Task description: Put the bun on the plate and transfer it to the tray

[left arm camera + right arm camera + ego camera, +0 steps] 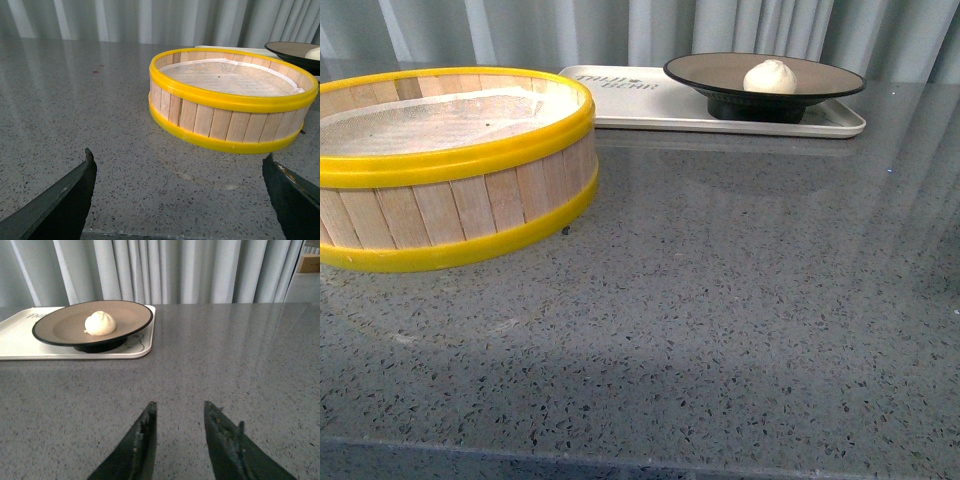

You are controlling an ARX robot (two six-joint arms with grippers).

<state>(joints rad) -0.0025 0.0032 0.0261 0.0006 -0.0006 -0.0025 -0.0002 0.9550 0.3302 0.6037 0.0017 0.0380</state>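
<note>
On the left of the front view we see one steamer basket (450, 165), wooden with two yellow bands, standing on the grey speckled table (720, 330). A white liner lies inside it; we see nothing else in it. Behind and right of the basket lies one tray (630, 100), cream-white, with dark lettering near its left end. One plate (765, 82) stands on the right part of the tray, and one bun (770, 77) sits on the plate, right of its middle.

Only a bit of our right arm shows in the front view. In the left wrist view our left gripper (180, 200) hangs above the table before the basket (232, 100), jaws spread wide and holding nothing. In the right wrist view our right gripper (180, 440) is parted by a narrow gap, empty, well apart from the tray (20, 342), plate (65, 325) and bun (100, 323).
</note>
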